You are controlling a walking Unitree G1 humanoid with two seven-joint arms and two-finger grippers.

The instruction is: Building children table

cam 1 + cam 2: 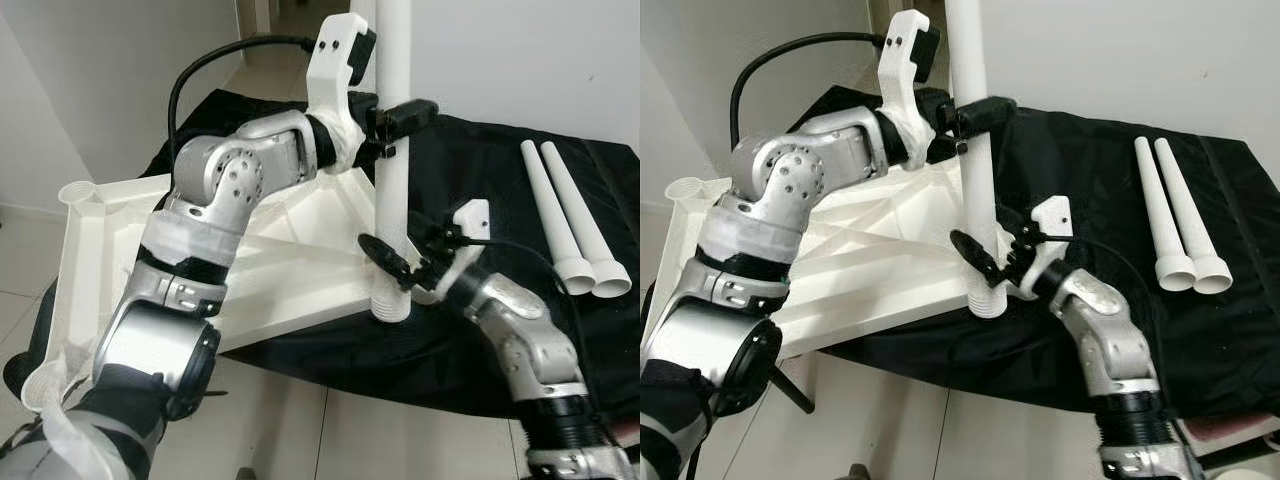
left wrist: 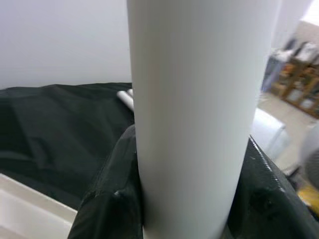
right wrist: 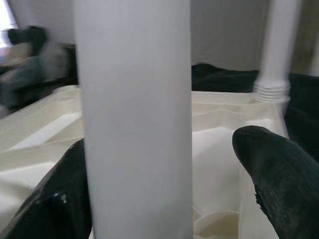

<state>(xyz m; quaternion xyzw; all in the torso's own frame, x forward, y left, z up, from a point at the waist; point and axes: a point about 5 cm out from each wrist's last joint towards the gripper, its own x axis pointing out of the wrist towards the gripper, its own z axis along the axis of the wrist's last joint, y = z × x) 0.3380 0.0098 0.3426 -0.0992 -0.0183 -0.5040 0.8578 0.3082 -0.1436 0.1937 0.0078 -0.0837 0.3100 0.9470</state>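
Note:
The white table top lies upside down on a black cloth. One white leg stands upright at its near right corner, its ribbed end at the corner socket. My left gripper is shut on this leg high up; both black fingers press against it. My right gripper is low by the leg's base, open, with the leg between its fingers. One finger touches the leg, the other finger stands apart from it.
Two spare white legs lie side by side on the black cloth at the right. An open corner socket shows at the top's far left. Another ribbed leg end appears beyond the top. Tiled floor lies below.

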